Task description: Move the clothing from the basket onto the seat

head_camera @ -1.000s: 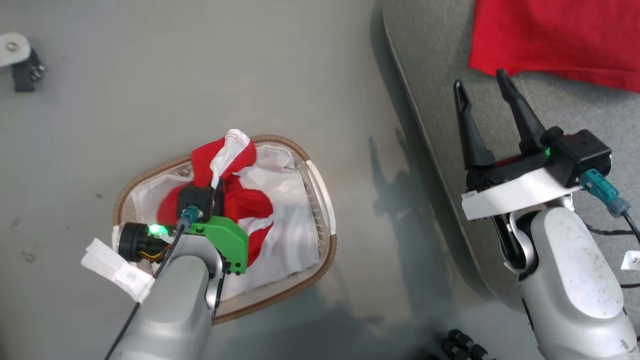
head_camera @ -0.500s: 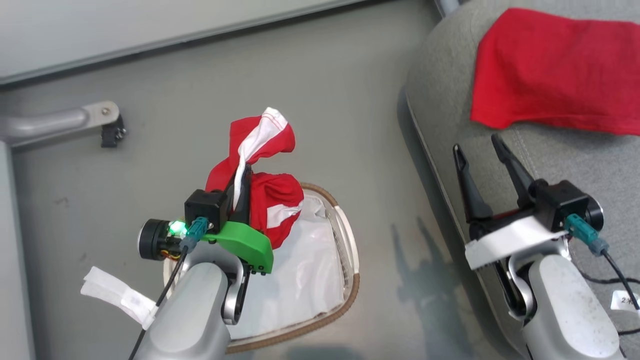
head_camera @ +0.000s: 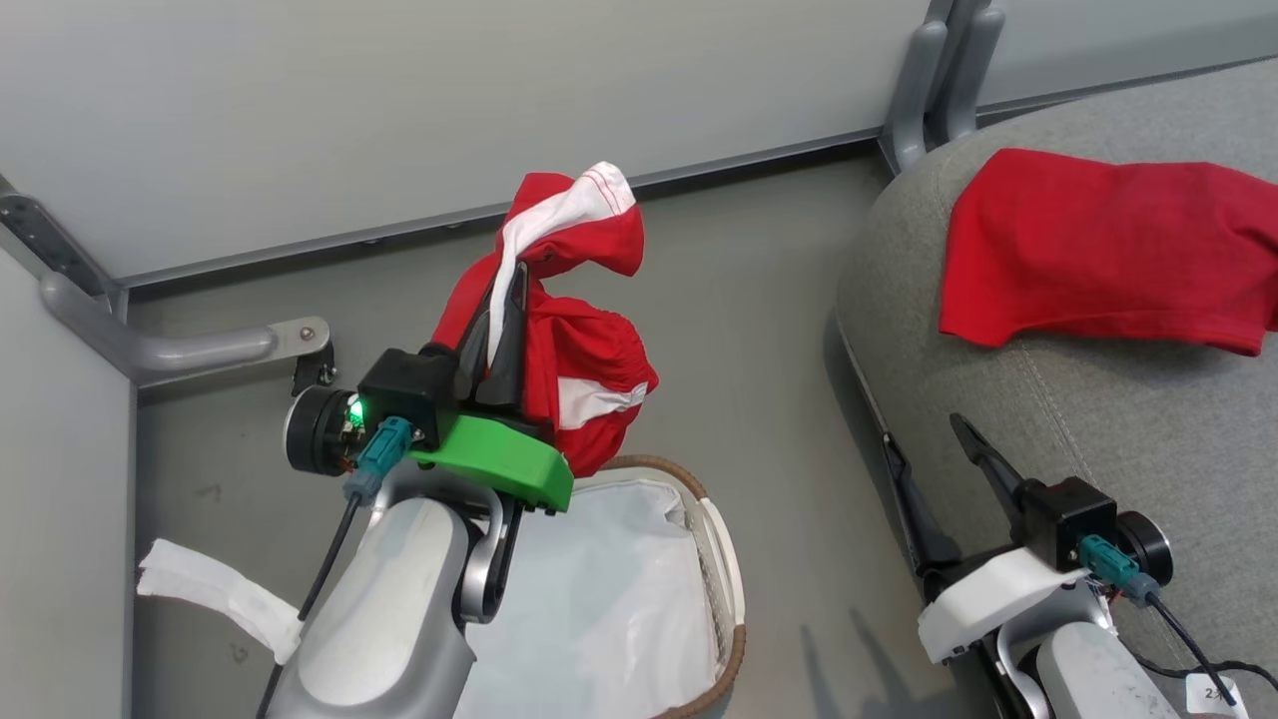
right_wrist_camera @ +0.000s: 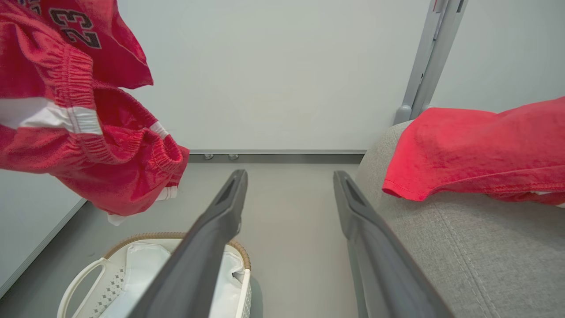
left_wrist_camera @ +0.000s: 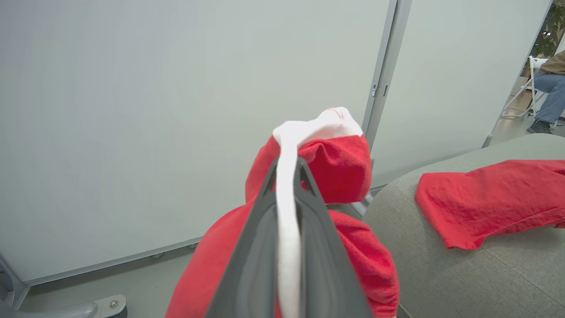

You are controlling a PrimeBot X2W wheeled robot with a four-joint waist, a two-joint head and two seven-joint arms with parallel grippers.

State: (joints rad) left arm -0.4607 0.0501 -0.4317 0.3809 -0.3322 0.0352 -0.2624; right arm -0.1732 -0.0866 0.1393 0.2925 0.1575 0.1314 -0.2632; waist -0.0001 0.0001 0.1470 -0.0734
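My left gripper (head_camera: pixel 507 290) is shut on a red garment with white stripes (head_camera: pixel 584 369), which hangs lifted clear above the basket (head_camera: pixel 734 599). In the left wrist view the fingertips (left_wrist_camera: pixel 287 161) pinch its white band, red folds (left_wrist_camera: pixel 344 163) bunched around them. The right wrist view has the same garment (right_wrist_camera: pixel 88 132) hanging at the upper left over the basket's woven rim (right_wrist_camera: pixel 176 236). A plain red garment (head_camera: pixel 1098 250) lies flat on the grey seat (head_camera: pixel 1098 419). My right gripper (head_camera: pixel 924 436) stands open and empty by the seat's left edge (right_wrist_camera: pixel 463 247).
A white liner sheet (head_camera: pixel 599 599) lies in the basket. Pale wall panels close off the back, with a grey bracket (head_camera: pixel 180 350) at the left and a grey post (head_camera: pixel 939 70) behind the seat. Far off, a person sits on a chair (left_wrist_camera: pixel 547 84).
The head camera has tilted up toward the wall. My left gripper has raised the striped garment out of the basket and well above it. The right gripper stays open beside the seat.
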